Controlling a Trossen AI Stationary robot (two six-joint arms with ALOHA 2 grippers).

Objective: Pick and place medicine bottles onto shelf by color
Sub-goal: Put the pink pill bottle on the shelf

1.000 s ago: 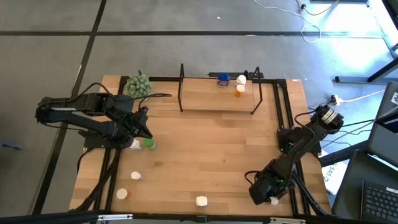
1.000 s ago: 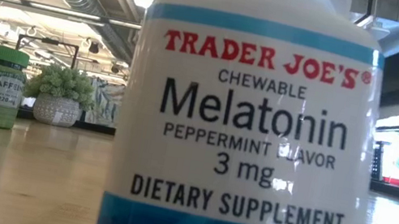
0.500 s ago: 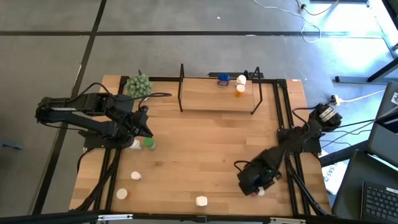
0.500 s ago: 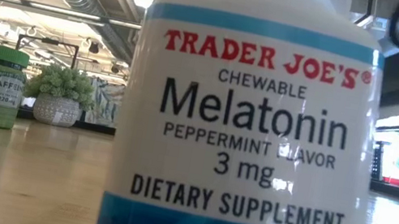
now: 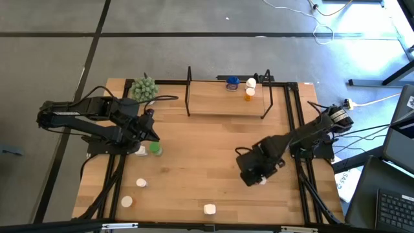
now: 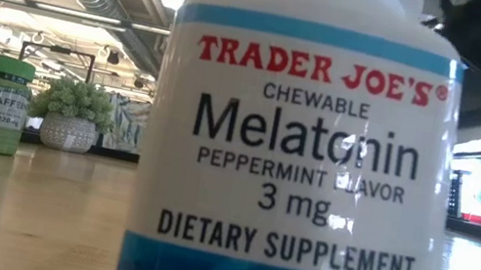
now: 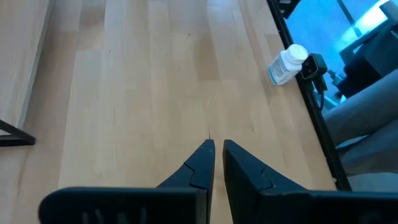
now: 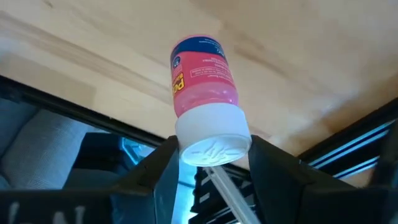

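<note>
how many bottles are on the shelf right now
3: a blue bottle, a white bottle and an orange bottle, clustered at the shelf's back right. None seem hidden.

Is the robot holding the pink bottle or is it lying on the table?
Held. The right gripper pinches the pink-red white-capped medicine bottle by its cap, off the wooden table.

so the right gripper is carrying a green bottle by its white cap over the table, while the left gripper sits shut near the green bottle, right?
Not quite: the bottle in the right gripper is pink, not green. The right wrist view shows the pink bottle clamped by its white cap. The rest holds: the left gripper is shut near the green bottle on the table.
</note>
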